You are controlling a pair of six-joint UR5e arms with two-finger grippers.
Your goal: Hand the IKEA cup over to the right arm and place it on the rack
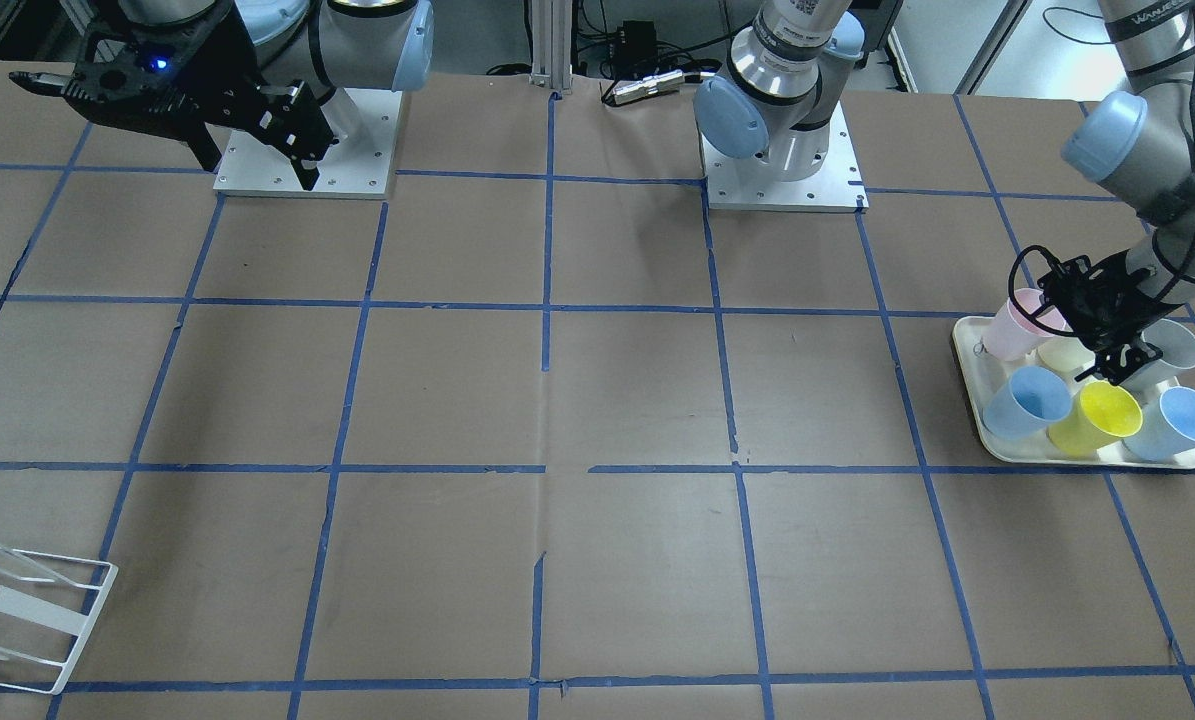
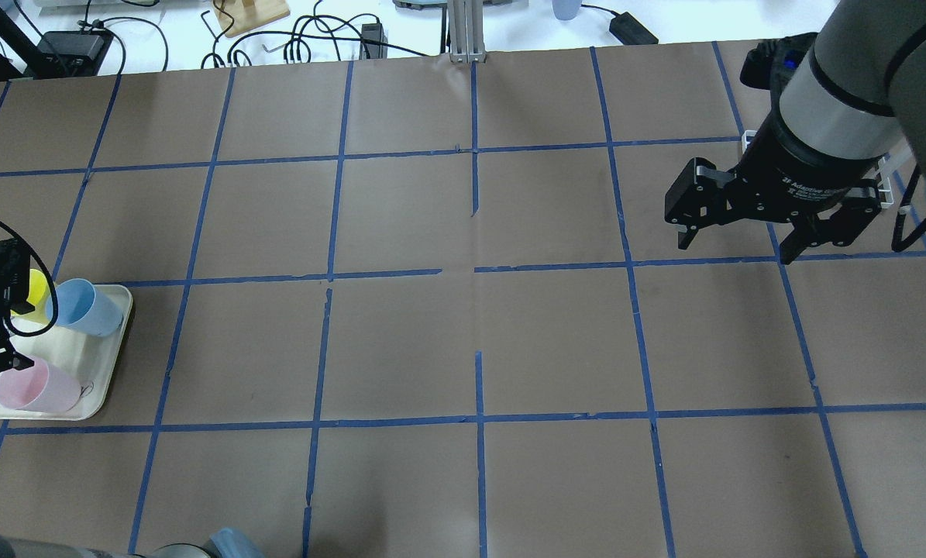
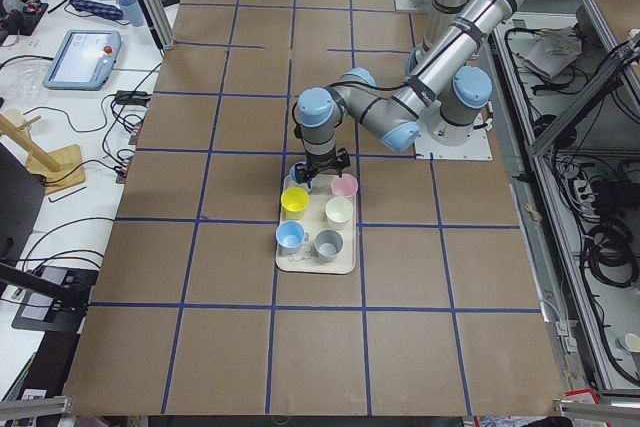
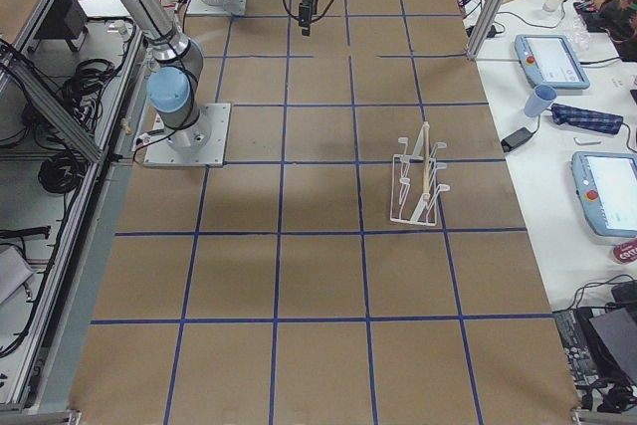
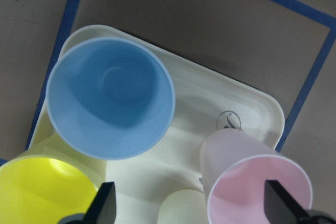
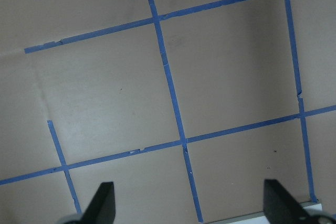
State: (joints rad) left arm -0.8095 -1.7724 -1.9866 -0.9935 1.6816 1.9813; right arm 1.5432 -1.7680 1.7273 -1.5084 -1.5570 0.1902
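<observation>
The pale pink IKEA cup [image 1: 1015, 326] stands on the cream tray [image 1: 969, 352] at the table's end by the left arm; it also shows in the overhead view [image 2: 40, 385] and the left wrist view [image 5: 257, 187]. My left gripper [image 1: 1107, 345] hovers open just above the cups. The pink cup lies under one fingertip [image 5: 278, 205] and the pale cream cup [image 5: 184, 208] lies between the fingers. My right gripper [image 2: 735, 246] is open and empty, high over the right side of the table. The white wire rack [image 1: 27, 600] stands empty near the right end [image 4: 418, 181].
The tray also holds two blue cups [image 1: 1027, 400] [image 1: 1177, 420], a yellow cup [image 1: 1097, 415], a grey cup [image 1: 1172, 350] and the cream cup [image 1: 1062, 352], packed close together. Both arm base plates [image 1: 307, 160] [image 1: 782, 170] sit on the robot's edge of the table.
</observation>
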